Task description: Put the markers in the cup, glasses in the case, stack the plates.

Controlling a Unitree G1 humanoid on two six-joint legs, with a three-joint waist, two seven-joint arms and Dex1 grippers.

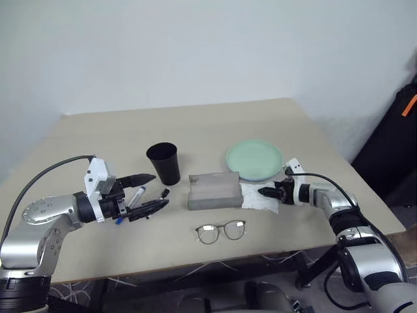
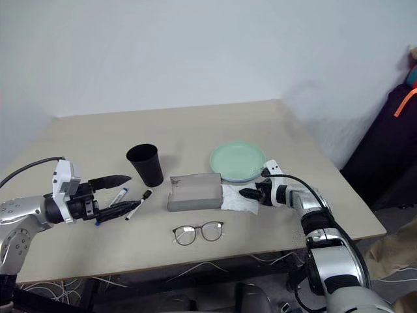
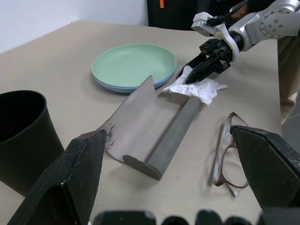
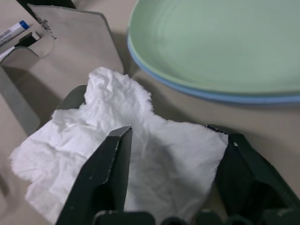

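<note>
Right tool (image 1: 266, 193) part-open astride white cloth (image 4: 122, 154), not gripping; left tool (image 1: 148, 192) wide open, empty, over markers (image 2: 128, 201).

Beige table (image 1: 117, 137) (cup (image 1: 163, 163), case (image 1: 212, 190), glasses (image 1: 221, 231))

**Both arms out over the table, jaws apart**

The left arm reaches in from the left, forearm nearly level, and the left gripper (image 1: 144, 193) points toward the table's middle with its two black fingers spread wide, nothing between them. Across the way, the right arm bends at the elbow and angles inward and slightly down. The right gripper (image 1: 263, 192) sits low, fingers parted but narrower than the left's.
</note>
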